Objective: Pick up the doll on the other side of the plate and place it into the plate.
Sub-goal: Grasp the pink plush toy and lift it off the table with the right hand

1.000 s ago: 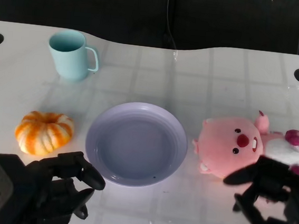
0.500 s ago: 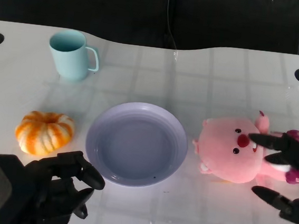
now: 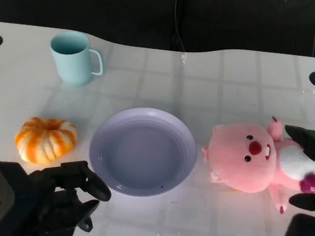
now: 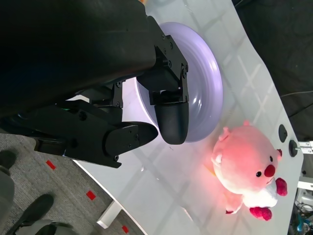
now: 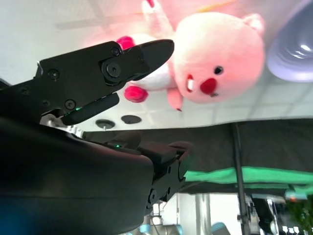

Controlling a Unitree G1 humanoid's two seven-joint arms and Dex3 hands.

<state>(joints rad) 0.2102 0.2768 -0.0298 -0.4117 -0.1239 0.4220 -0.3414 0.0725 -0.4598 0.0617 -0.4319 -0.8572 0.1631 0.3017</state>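
Right now the white table (image 3: pixel 233 86) carries everything, with the lilac plate (image 3: pixel 146 117) sitting empty in the middle of it. Just beside the plate, on the robot's right, lies the pink doll (image 3: pixel 251 160), face up toward the head camera, its head nearest the plate's rim but not touching it, and its white belly and magenta paws pointing away toward the table edge. The right hand (image 3: pixel 311 172) sits at the doll's body with its fingers (image 5: pixel 142 56) spread wide apart, one reaching over the far side of the body and another showing on the near side; it grips nothing, and I cannot tell whether any fingertip actually touches the plush. The left hand (image 3: pixel 55 197) rests low at the near edge of the table, close to the plate, fingers curled inward with nothing in them. An orange pumpkin (image 3: pixel 46 139) sits left of the plate, and a pale teal mug (image 3: pixel 73 57) stands farther back.
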